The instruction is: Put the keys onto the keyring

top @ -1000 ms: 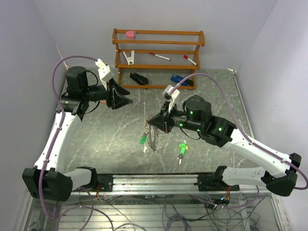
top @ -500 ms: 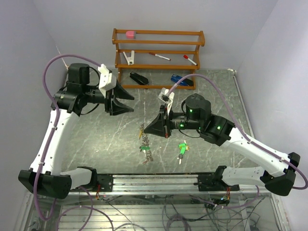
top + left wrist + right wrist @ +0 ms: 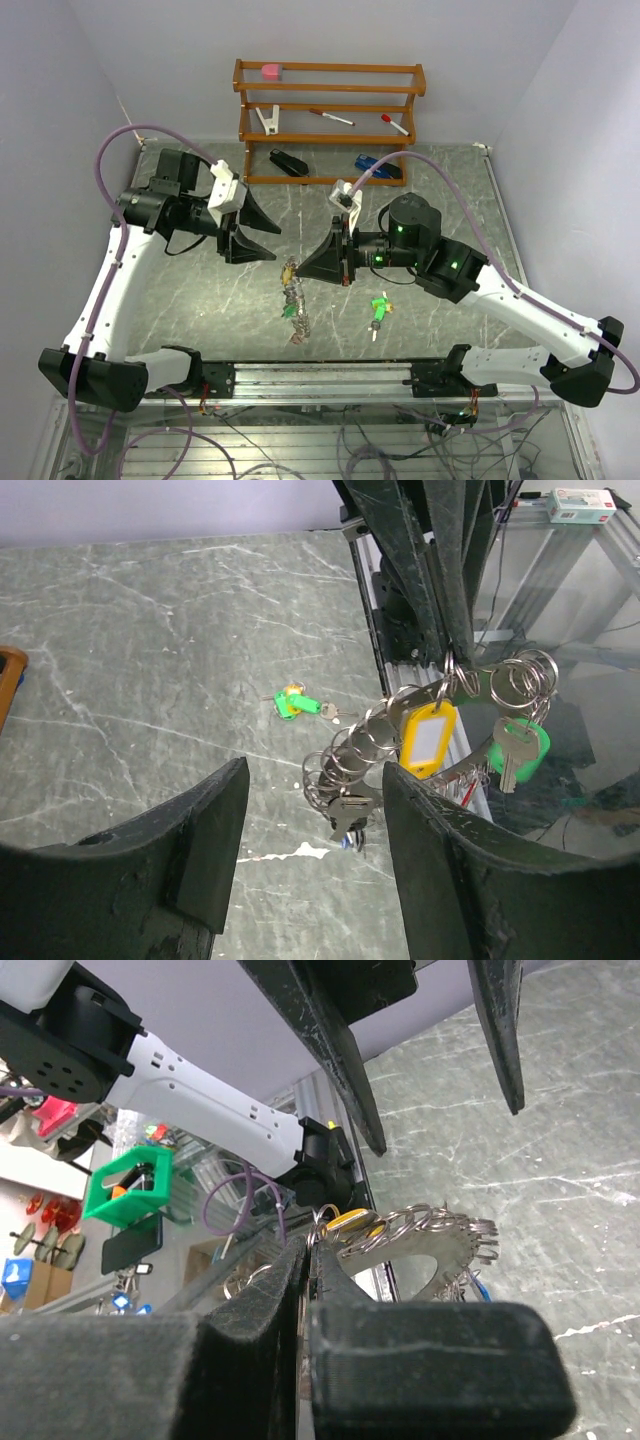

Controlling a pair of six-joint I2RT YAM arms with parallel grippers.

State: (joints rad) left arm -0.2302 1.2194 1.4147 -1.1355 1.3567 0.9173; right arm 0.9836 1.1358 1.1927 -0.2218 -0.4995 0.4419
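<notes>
**Keyring dangling from the right gripper, left gripper open in front of it**

The left gripper stands with its jaws spread wide and holds nothing. The keyring hangs in the air just ahead of its fingertips, in line with the gap between them.

The ring carries a crowd of small split rings, a yellow tag and a green-headed key. It looks stiff itself, but everything strung on it is loose and will probably swing and rattle when the ring is moved. The metal is likely slippery, and the bundle is light enough for a single pinch to carry. The bare stretch of ring beside the tag seems the best place to take hold (the tag and the keys would just pivot).

The right gripper is pinched tight on the top of the ring, and the bundle droops below its tips.

The loose keys, green and yellow-orange at the head, lie on the table below the right gripper and off to its right, not yet on the ring.
</notes>
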